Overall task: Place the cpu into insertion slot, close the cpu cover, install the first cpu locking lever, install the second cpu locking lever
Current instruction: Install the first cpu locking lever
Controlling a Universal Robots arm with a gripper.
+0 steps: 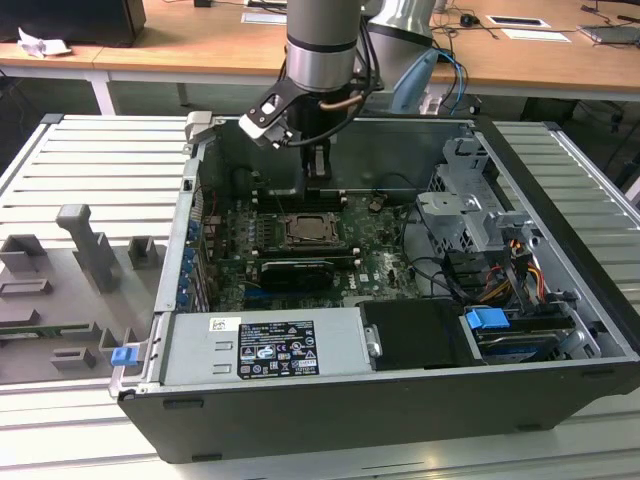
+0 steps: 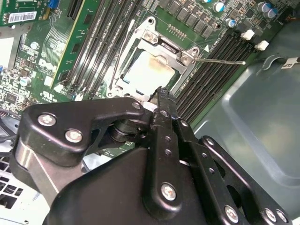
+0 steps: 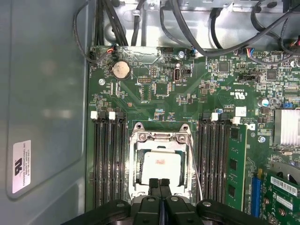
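Black computer case (image 1: 300, 430), open-sided, on a slatted metal table (image 1: 80, 160).

Exterior view: a green circuit board (image 1: 380, 250) lies inside the case. The insertion slot (image 1: 310, 230) sits mid-board, towards the far side. The gripper (image 1: 317, 180) points down, just above the slot's far edge. Grey fixtures (image 1: 85, 245) stand on the table at the exterior view's left.

Second wrist view: the cpu (image 2: 149, 70) is seated in the insertion slot, with the cpu cover (image 2: 159, 44) lying flat around it. One thin locking lever (image 2: 220, 60) sticks out over the black memory slots (image 2: 211, 79). The gripper (image 2: 161, 91) is clenched and empty, its tip at the cover's edge; contact cannot be told.

First wrist view: the cpu (image 3: 159, 165) is pale and framed by the cpu cover (image 3: 159, 137). The locking lever (image 3: 194, 168) runs beside the slot. The gripper (image 3: 159, 183) has its fingers pressed together and grasps nothing.
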